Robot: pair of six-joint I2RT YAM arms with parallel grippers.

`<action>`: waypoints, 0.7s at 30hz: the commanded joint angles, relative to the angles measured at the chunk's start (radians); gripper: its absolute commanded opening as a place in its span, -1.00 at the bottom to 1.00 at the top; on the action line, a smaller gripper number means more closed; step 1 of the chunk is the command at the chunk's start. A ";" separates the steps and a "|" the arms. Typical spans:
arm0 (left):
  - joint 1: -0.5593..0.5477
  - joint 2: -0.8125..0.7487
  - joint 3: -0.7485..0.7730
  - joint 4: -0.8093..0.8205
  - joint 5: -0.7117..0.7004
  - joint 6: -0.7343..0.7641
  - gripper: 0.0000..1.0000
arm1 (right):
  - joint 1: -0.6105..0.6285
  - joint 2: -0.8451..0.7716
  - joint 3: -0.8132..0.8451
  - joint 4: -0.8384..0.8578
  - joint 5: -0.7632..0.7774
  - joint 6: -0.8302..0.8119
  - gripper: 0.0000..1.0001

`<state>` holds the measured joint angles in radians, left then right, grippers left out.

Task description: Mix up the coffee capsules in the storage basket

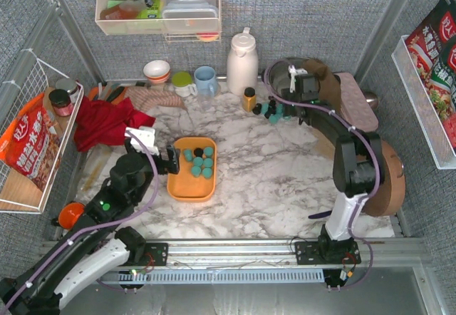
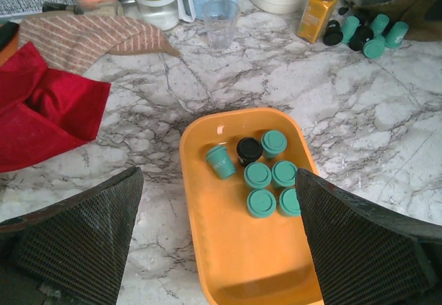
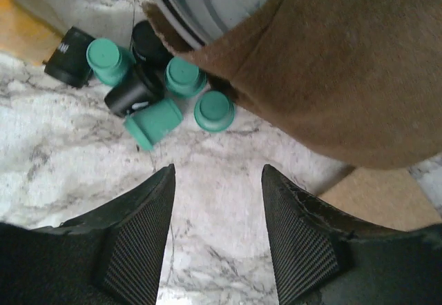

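Black mesh-padded fingers filled the bottom of both wrist views. Beyond them spread the marble table (image 1: 285, 179).

Left gripper (image 2: 218, 181) hung at the left side of the basket (image 2: 235, 250), jaws spread wide, but narrower than the basket's near end. Neither finger touched the rim.

Right gripper (image 3: 217, 174) hovered over bare marble at the far right, jaws partly open and holding nothing.

A brown cloth (image 3: 345, 63) draped over a metal bowl lay just beyond it.

The orange basket sat left of centre. Seven capsules (image 2: 266, 177) clustered in its far half: six teal, one black. One teal pod lay tilted; the rest stood lids up, touching one another.

About seven loose capsules (image 3: 155, 91), teal and black, were bunched against the cloth just ahead of the right fingers. At least one lay on its side.

These pods looked light and stiff, with smooth tapered walls that would likely slip from a loose pinch. Gripping across the body just under the wider rim seemed safest. Pods on their sides would probably roll if nudged.
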<state>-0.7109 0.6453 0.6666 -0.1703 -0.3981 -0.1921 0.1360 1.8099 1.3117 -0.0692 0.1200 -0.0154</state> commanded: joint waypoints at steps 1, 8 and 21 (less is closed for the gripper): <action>0.001 -0.049 -0.002 0.009 -0.004 0.032 0.98 | -0.020 0.135 0.176 -0.181 -0.040 0.013 0.15; 0.001 -0.092 -0.010 -0.004 0.008 0.033 0.98 | -0.033 0.335 0.385 -0.318 -0.063 0.056 0.19; 0.001 -0.099 -0.008 -0.016 0.026 0.029 0.98 | -0.032 0.506 0.622 -0.496 -0.039 -0.024 0.06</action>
<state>-0.7109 0.5499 0.6579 -0.1867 -0.3820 -0.1646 0.1047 2.2745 1.8774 -0.4839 0.0666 0.0021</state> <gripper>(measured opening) 0.992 0.538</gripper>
